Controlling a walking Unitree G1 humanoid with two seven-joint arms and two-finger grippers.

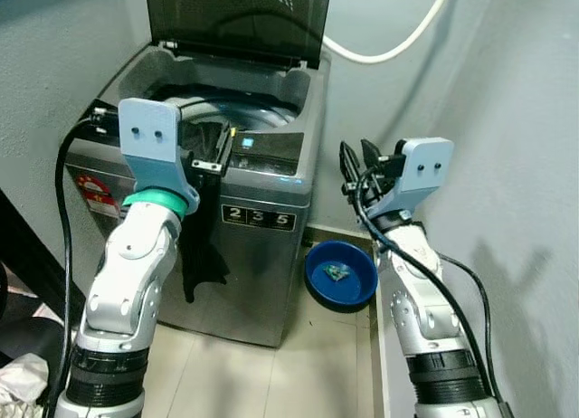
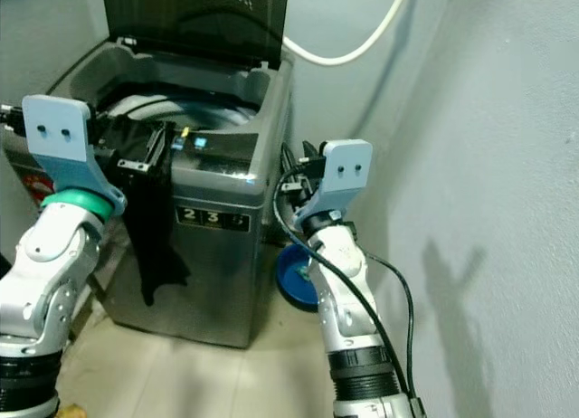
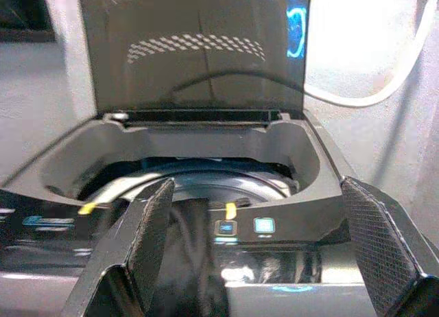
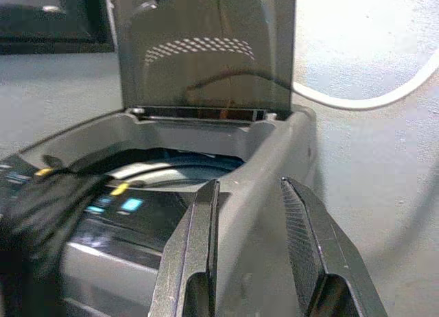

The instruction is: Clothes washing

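Left eye view: grey washing machine (image 1: pixel 262 246), lid up, in grey-walled corner; blue basin (image 1: pixel 341 273) on tiled floor (image 1: pixel 271 373). Left gripper (image 3: pixel 254 255) spread wide; right gripper (image 4: pixel 250 252) parted, empty.

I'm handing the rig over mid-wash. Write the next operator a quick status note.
Left gripper: open, at the washing machine's front rim beside a black garment.
Right gripper: open, holding nothing, raised off the machine's right side.
Things: the lid stands open. The garment drapes over the front edge, part inside the drum, most hanging down the front panel. A blue basin sits on the floor to the right.
Done: garment brought to the machine.
Left: push it fully into the drum, shut the lid.
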